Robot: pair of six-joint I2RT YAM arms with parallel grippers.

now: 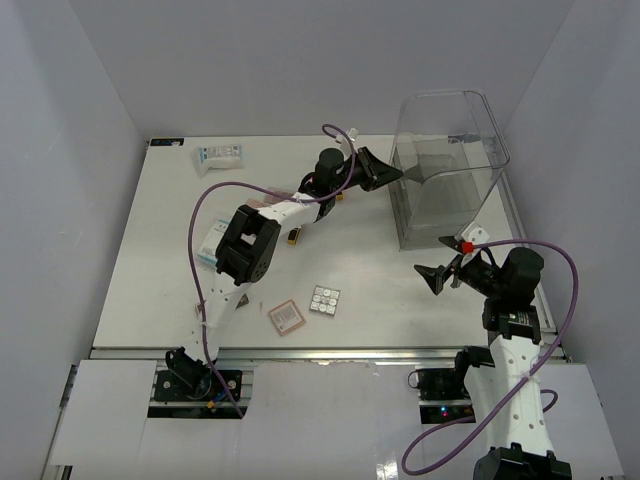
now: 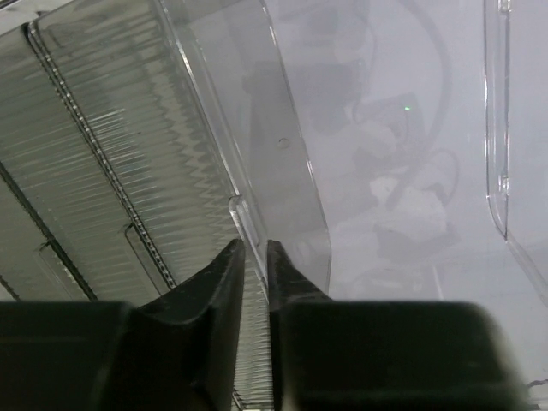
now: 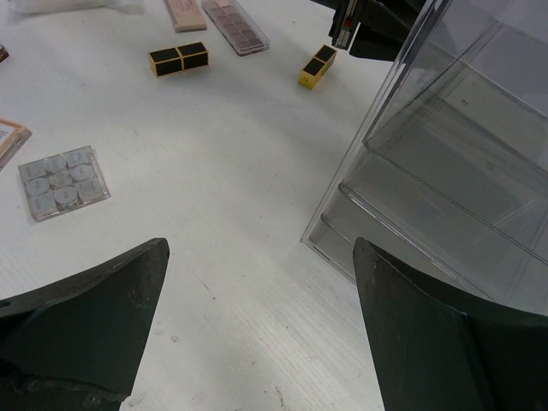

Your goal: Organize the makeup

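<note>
Here, seen from above, a white table (image 1: 150,280) holds scattered makeup, none of it yet in the organiser.

At far left lie two white-blue packets: one (image 1: 218,157) near the back edge, the other (image 1: 207,243) half hidden under the left arm. Next come two long pan palettes side by side, one pink (image 3: 184,13) and one brown (image 3: 237,26), also partly under that arm. Toward the near edge sit one pinkish square compact (image 1: 286,317) and, just beside it, one silvery grid palette (image 1: 324,300). Two dark-gold pieces lie apart, both two-cell ones.

The left gripper (image 2: 254,247) is at the drawer side of the one clear plastic box (image 1: 470,130). Its jaws are nearly together, with a thin slit between them. A clear panel edge runs toward that slit, but I cannot tell whether it is pinched.

At right, the right gripper (image 3: 259,248) hovers over bare table beside the box, jaws spread wide, holding nothing.

The risks, as I judge them:
- The smooth, thin plastic could slip from the narrow jaws.
- A pull could drag or tip the light box.
- The left arm, held well above the palettes, could sweep them aside if it swings low.
</note>
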